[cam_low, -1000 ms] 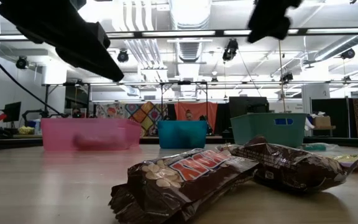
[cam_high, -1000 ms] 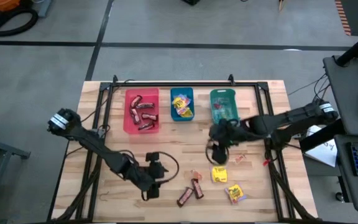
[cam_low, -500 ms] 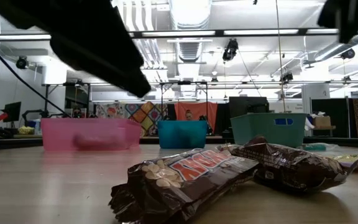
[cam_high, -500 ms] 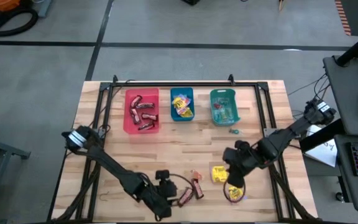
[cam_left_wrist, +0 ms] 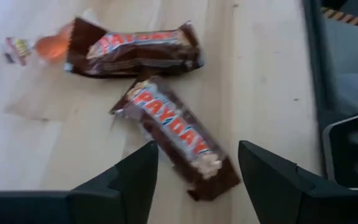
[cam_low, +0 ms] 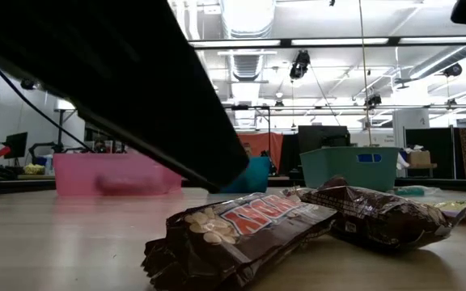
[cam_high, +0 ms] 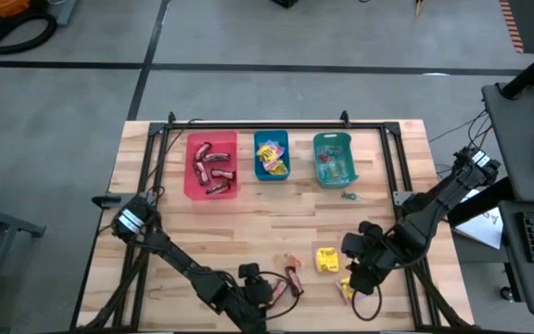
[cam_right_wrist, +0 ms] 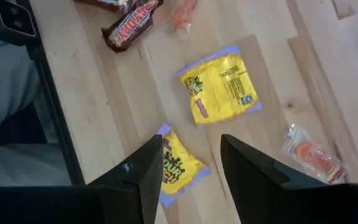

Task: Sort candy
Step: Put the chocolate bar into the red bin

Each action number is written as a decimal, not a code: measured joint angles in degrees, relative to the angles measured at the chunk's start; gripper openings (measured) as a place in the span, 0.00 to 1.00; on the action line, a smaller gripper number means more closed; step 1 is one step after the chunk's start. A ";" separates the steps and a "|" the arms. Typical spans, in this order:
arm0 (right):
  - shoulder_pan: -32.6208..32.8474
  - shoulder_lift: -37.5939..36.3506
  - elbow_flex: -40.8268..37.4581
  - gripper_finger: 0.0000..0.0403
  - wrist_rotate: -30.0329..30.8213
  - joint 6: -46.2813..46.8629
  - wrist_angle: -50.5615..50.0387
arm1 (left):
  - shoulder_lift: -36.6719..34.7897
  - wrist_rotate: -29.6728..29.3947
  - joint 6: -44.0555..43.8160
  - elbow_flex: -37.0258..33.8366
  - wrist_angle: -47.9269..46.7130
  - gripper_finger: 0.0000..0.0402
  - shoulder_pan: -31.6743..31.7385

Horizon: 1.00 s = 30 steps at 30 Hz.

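On the left of the wooden tabletop (cam_high: 170, 241), the left pincer (cam_left_wrist: 194, 171) is hanging with its fingers spread and empty, straddling the near end of a dark brown oblong wrapped bar (cam_left_wrist: 176, 134), seemingly lined up to close across its narrow width. A second brown bar (cam_left_wrist: 135, 48) is lying just beyond, touching it, with a small orange twist-wrapped sweet (cam_left_wrist: 48, 46) beside that. A second earlier this arm was sitting farther toward the table's middle; it has been travelling to the front edge.

Along the back edge, the pink-red plastic bin (cam_high: 211, 167), the small blue bin (cam_high: 272, 155) and the teal bin (cam_high: 332, 158) are already holding sorted sweets.

On the right, the right pincer (cam_right_wrist: 191, 165) is hovering open and empty over a small bright yellow square packet (cam_right_wrist: 178, 167) near the front edge, probably its next pick. A larger yellow packet (cam_right_wrist: 222, 86) is lying beyond it. A second ago this arm was up by the teal bin.
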 joint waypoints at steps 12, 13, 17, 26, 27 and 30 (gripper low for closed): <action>0.82 0.10 -0.04 0.38 1.12 0.75 -0.03 | 2.53 -2.48 -1.61 -0.04 1.39 0.66 0.32; 0.83 0.08 -0.04 0.38 1.44 0.75 -0.01 | 2.61 -2.50 -1.72 -0.04 1.44 0.66 0.38; 0.82 0.10 -0.11 0.39 1.88 0.73 -0.02 | 2.66 -2.50 -2.09 -0.15 1.40 0.62 0.50; 0.82 0.10 -0.11 0.37 2.08 0.14 0.00 | 2.66 -2.42 -2.11 -0.22 0.71 0.34 0.52; 0.82 0.10 -0.11 0.37 2.25 0.14 0.00 | 2.66 -2.33 -2.11 -0.22 0.69 0.30 0.52; 0.82 0.10 -0.11 0.37 3.17 0.07 0.00 | 2.66 -2.18 -2.11 -0.22 0.51 0.20 0.55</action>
